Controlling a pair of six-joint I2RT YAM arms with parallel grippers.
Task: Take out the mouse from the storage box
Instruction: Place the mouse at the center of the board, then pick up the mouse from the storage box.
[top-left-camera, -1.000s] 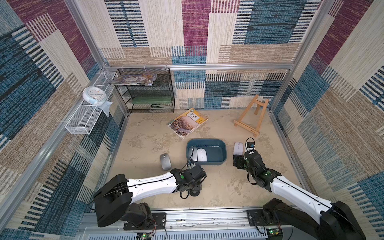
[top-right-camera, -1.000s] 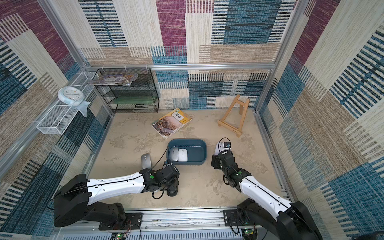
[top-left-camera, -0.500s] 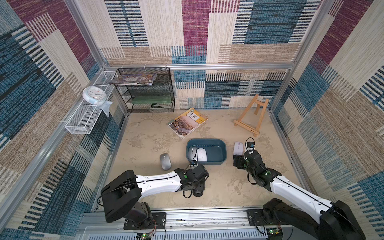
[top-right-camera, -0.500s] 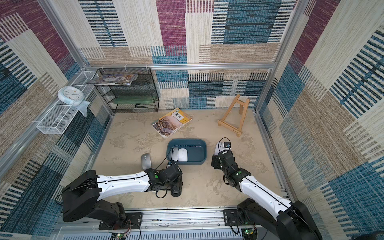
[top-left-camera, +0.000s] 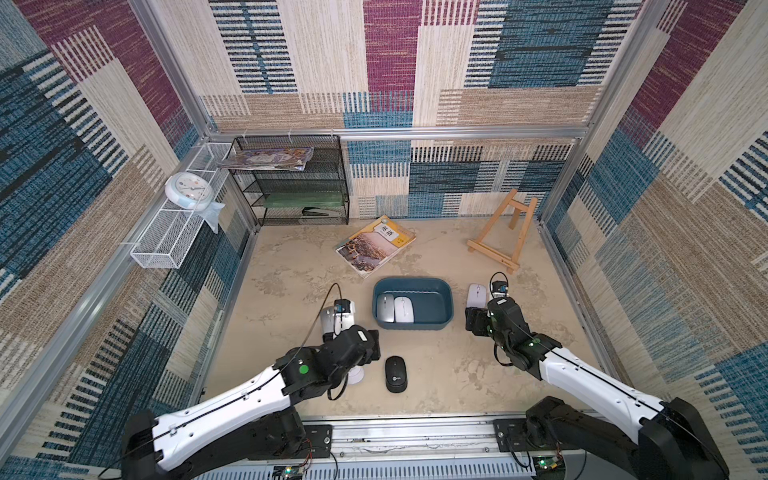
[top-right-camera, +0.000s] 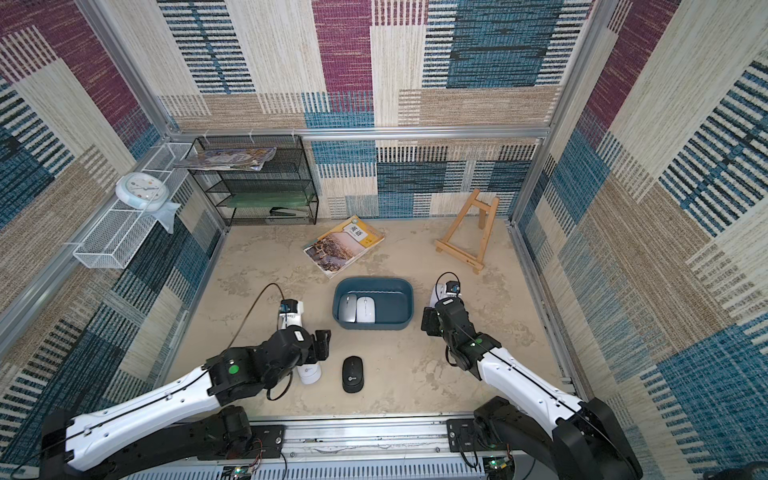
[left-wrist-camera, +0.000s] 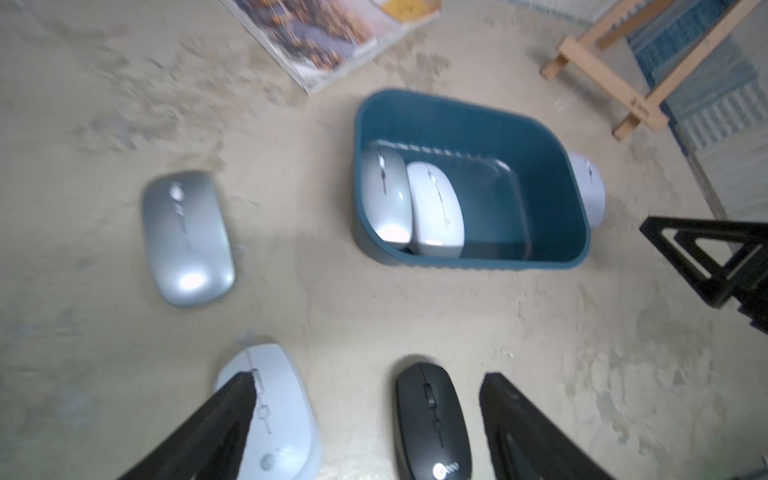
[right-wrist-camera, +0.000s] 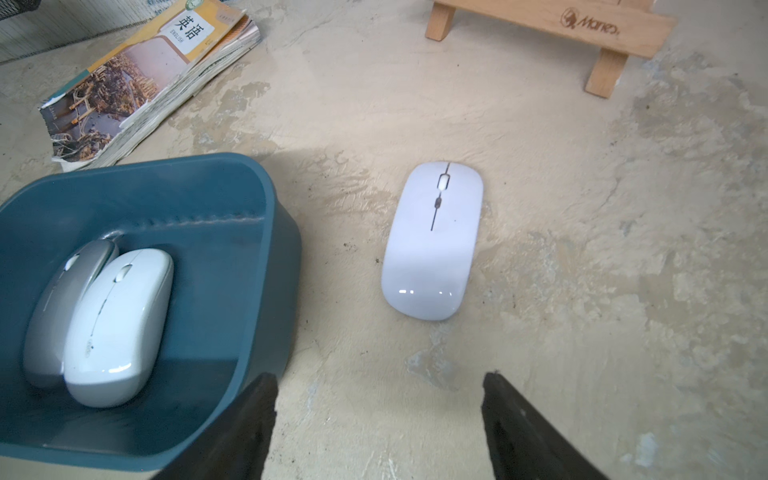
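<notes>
Left pincer (left-wrist-camera: 368, 378) drawn back, spread, above smooth oval black mouse (top-left-camera: 395, 374), right pincer (right-wrist-camera: 378, 378) spread

In both top views the left arm (top-left-camera: 249, 395) covers most of a pale mouse (top-left-camera: 356, 375) and part of a silver mouse (top-left-camera: 326, 322), both left of the storage box (top-left-camera: 434, 305). The left wrist view is smeared throughout. Its edge cuts off the black mouse (left-wrist-camera: 430, 415), and the box's wall hides half of the white mouse (left-wrist-camera: 590, 187) on the right.

Beige table (top-left-camera: 291, 291) bears storage box (top-left-camera: 411, 325), black mouse (top-left-camera: 395, 374), book (top-left-camera: 374, 245) — and easel (top-left-camera: 492, 254).
</notes>
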